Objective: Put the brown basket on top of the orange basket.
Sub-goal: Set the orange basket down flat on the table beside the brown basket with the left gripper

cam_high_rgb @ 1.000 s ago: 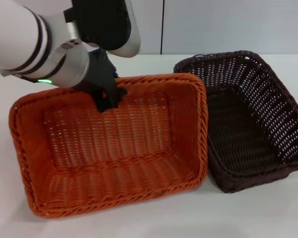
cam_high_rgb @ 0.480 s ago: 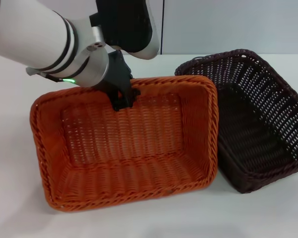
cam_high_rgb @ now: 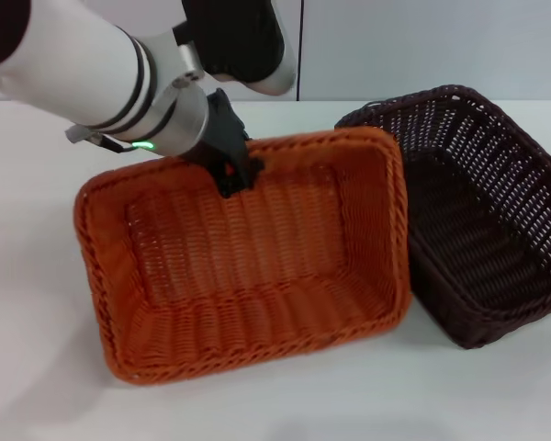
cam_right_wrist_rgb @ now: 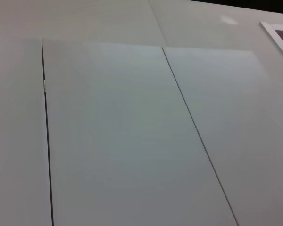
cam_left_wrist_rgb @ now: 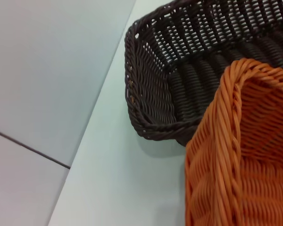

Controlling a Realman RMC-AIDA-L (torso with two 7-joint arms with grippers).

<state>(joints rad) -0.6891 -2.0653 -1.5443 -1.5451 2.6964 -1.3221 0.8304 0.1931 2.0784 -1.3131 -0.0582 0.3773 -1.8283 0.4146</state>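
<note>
Since a second ago, the orange basket [cam_high_rgb: 248, 266] has slid to the robot's right, toward the brown basket [cam_high_rgb: 482, 211], and the left arm has gone along with it. The brown basket has been nudged a little to the right too.

The left gripper [cam_high_rgb: 237, 175] sits at the far rim of the orange basket, near the middle of that long edge. Its black jaws look closed on the braided rim, one side in and one side out. The far side of the orange basket looks tipped up a bit, while its near edge is down on the white surface [cam_high_rgb: 37, 367].

The right-hand rim of the orange basket reaches over the near left edge of the brown basket. In the left wrist view, the corner of the orange basket [cam_left_wrist_rgb: 240, 155] covers part of the brown basket [cam_left_wrist_rgb: 179, 75], so they touch or almost touch there.

The brown basket sits flat on the surface on the right side, open side up. Bare surface lies to the left of the orange basket and in front of both baskets. Behind them is a pale wall [cam_high_rgb: 422, 46].

The right gripper does not show anywhere. The right wrist view shows only pale panels [cam_right_wrist_rgb: 132, 132].
</note>
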